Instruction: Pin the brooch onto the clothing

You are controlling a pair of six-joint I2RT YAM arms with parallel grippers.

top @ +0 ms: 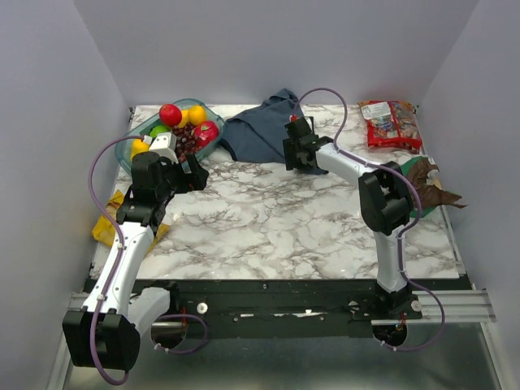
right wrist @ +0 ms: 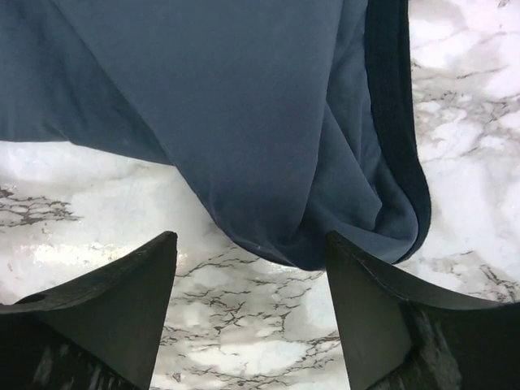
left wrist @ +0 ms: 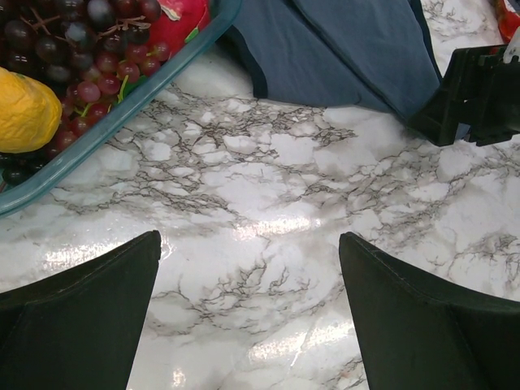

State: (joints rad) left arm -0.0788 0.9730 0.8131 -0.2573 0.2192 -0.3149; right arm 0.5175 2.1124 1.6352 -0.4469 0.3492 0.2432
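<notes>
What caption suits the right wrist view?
Open right gripper at the folded edge of the blue clothing on the marble table.

arms (top: 122, 260): white links, black joints | cables (top: 325, 89): purple | pincer fingers (left wrist: 73, 325): black, perhaps plastic

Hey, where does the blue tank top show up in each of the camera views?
Top external: the tank top lies bunched at far centre, right of the fruit tray.
Left wrist: top centre to right, beyond the tray's corner.
Right wrist: fills the upper picture, a fold reaching down between the fingers.
Shared landmark: the right claw, open at the top's edge.
</notes>
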